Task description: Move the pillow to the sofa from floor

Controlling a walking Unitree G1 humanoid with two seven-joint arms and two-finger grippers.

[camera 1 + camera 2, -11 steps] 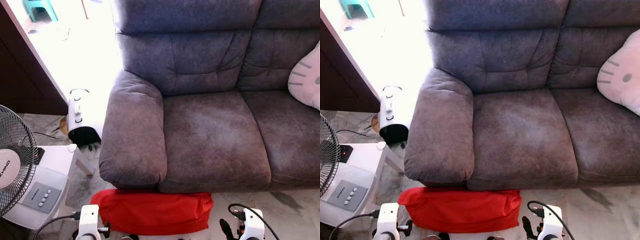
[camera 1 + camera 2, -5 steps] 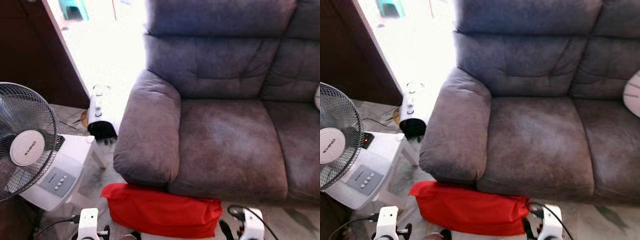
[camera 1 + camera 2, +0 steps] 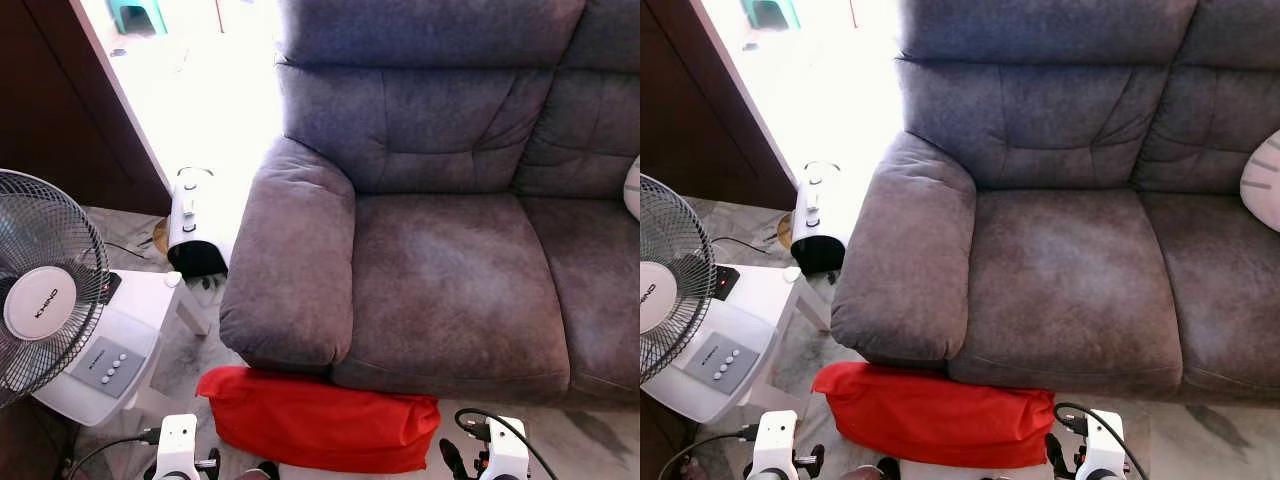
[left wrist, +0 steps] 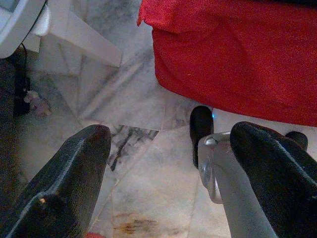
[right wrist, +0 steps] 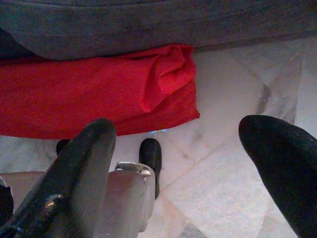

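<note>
One red pillow (image 3: 318,429) lies on the marble floor (image 4: 143,188), pressed against the front edge of the grey sofa (image 3: 440,280), partly tucked under the base below the sofa's left armrest (image 3: 290,265) and the adjoining seat cushion. Both arms hang low just before the pillow, each with its fingers spread wide and holding nothing: the left gripper (image 4: 168,183) hovers over bare floor near the pillow's left end, and the right gripper (image 5: 198,163) hovers near its right end, where the fabric bunches into a fold. Neither touches the pillow. At the sofa's far right edge, part of a pale cushion (image 3: 1262,182) with whisker marks leans on the backrest. Left of the armrest, a white appliance (image 3: 193,225) with a dark opening stands on the floor, and nearer the robot a standing fan (image 3: 45,290) with a grey control panel sits on a white base.
</note>
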